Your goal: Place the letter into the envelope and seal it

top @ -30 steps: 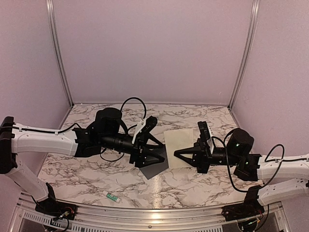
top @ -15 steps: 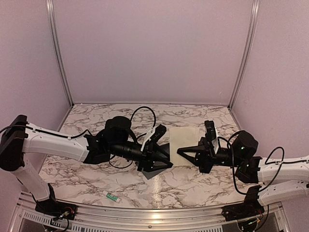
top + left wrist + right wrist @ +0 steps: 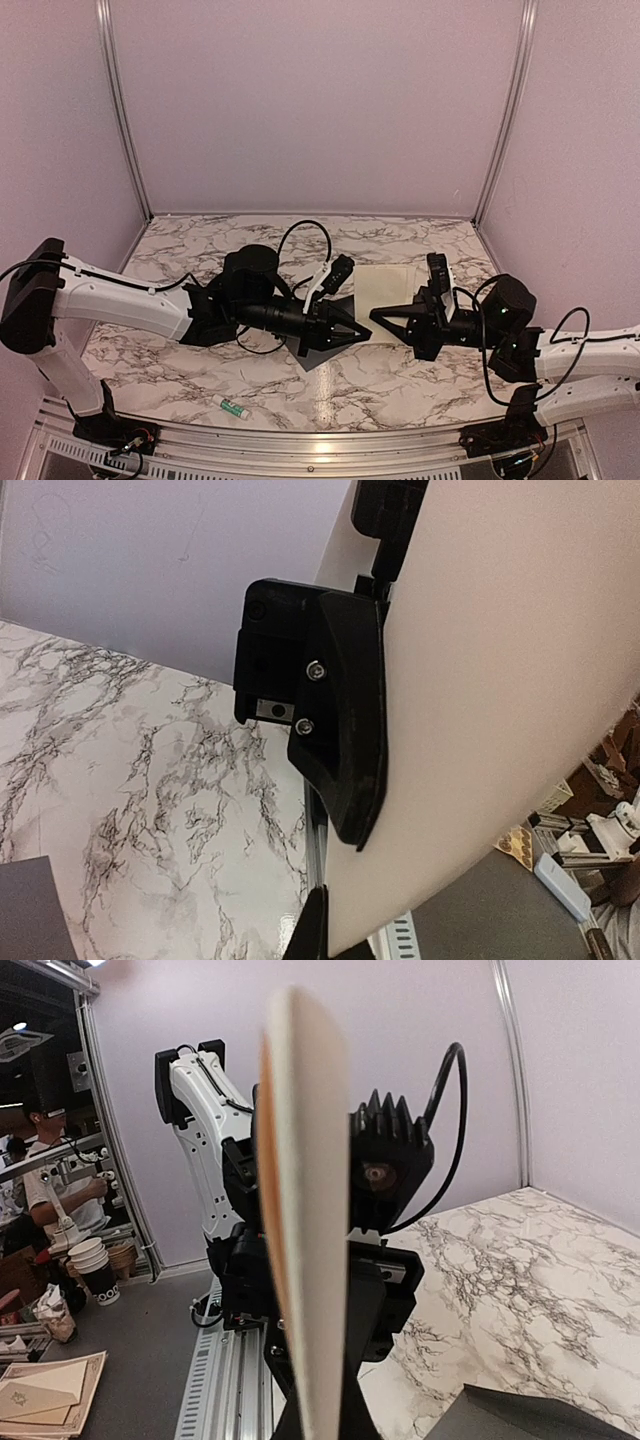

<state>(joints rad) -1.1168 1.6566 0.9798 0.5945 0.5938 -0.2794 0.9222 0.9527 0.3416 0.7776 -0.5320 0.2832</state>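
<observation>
R pincer (image 3: 380,315) pinches the letter (image 3: 386,285) betw. its tips. L pincer (image 3: 356,336) pressed together just beside sheet's edge; can't tell if gripping it. Envelope (image 3: 322,358) flat under L pincer.

a white marble-patterned table top (image 3: 400,385) with grey veining stands inside pale lilac walls (image 3: 320,100). aluminium posts (image 3: 120,110) run up the two back corners and a metal rail (image 3: 300,447) runs along the near edge. a small white-and-green tube (image 3: 232,406) lies flat on the marble close to that rail, left of centre. in the right wrist view a person (image 3: 45,1160) in a white shirt is in the background, near a stack of paper cups (image 3: 92,1265).
</observation>
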